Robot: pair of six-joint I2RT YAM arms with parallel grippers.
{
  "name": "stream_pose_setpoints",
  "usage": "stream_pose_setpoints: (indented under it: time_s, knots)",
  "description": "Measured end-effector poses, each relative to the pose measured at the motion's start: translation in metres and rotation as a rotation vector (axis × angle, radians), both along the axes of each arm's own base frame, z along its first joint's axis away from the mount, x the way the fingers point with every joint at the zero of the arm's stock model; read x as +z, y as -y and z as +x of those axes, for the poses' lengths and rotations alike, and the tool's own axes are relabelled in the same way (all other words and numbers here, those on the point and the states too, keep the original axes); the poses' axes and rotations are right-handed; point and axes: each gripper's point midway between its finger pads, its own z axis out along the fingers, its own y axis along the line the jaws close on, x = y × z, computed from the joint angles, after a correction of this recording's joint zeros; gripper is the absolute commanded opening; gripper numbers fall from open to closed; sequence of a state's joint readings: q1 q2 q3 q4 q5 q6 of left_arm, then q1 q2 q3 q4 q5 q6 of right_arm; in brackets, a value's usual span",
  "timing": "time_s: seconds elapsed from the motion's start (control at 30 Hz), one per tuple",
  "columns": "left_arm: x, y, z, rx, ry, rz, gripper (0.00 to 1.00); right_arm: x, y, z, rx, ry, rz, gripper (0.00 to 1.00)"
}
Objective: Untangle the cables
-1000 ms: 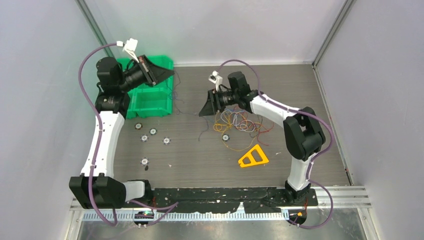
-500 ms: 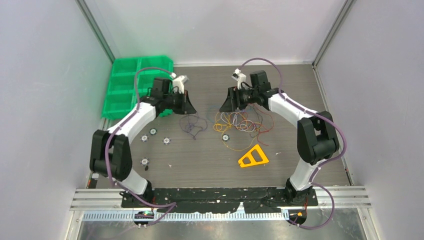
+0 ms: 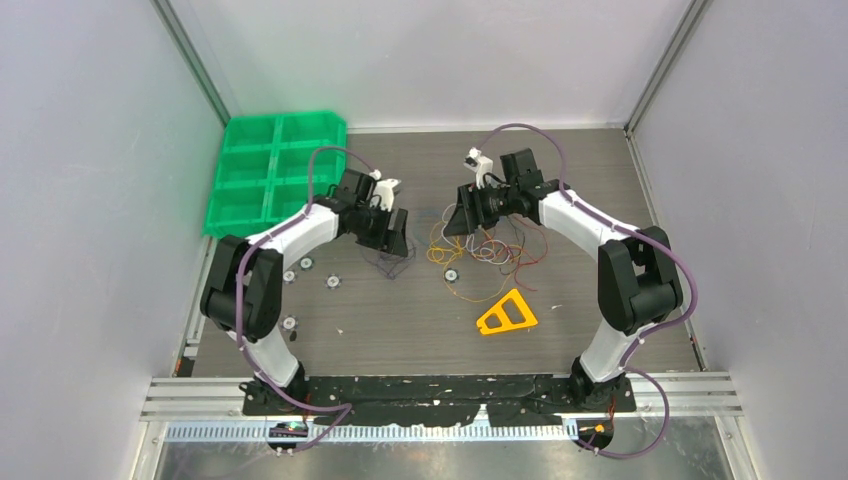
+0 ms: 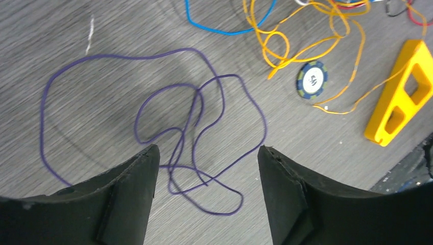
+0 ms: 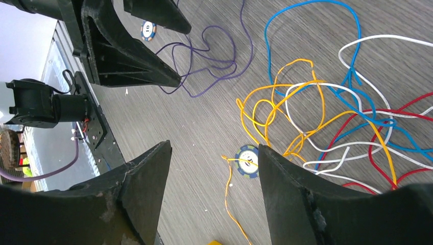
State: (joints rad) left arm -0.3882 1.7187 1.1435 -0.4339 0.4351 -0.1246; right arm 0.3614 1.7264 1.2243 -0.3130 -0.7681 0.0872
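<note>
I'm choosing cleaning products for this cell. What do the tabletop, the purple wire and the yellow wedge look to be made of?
Tabletop: likely laminate, matte grey, with streaks like printed wood grain.
Purple wire: probably plastic-insulated; it looks smooth and lies in loose curling loops. The core is not visible.
Yellow wedge: apparently rigid plastic, uniform in colour, fairly matte, with clean cut-outs.

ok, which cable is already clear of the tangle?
The purple cable: it lies alone under the open left gripper, apart from the orange, blue, white and red tangle.
</note>
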Motion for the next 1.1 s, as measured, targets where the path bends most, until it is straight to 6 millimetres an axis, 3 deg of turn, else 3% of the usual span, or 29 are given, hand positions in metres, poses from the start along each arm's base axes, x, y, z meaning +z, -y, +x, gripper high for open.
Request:
stream_pose_setpoints:
  time_s: [0.17, 0.43, 0.67, 0.8, 1.03, 1.1]
  knots:
    - [-0.009, -0.007, -0.002, -0.013, 0.027, 0.085, 0.74, -0.003, 0.002, -0.001, 0.000, -0.005, -0.006, 0.69]
    - [-0.024, 0.003, -0.013, -0.090, 0.068, 0.232, 0.73, -0.008, 0.004, -0.004, -0.002, -0.021, -0.011, 0.70]
    - [-0.047, 0.004, -0.008, -0.117, 0.050, 0.338, 0.68, -0.008, 0.007, -0.003, -0.009, -0.024, -0.012, 0.70]
    - [-0.049, 0.005, -0.008, -0.130, 0.050, 0.359, 0.52, -0.009, 0.010, -0.003, -0.015, -0.027, -0.015, 0.70]
    - [-0.054, 0.004, -0.007, -0.103, 0.032, 0.386, 0.00, -0.006, 0.015, -0.002, -0.025, -0.023, -0.015, 0.69]
    - [-0.054, 0.003, -0.005, -0.100, 0.031, 0.392, 0.00, -0.006, 0.016, -0.002, -0.028, -0.023, -0.016, 0.69]
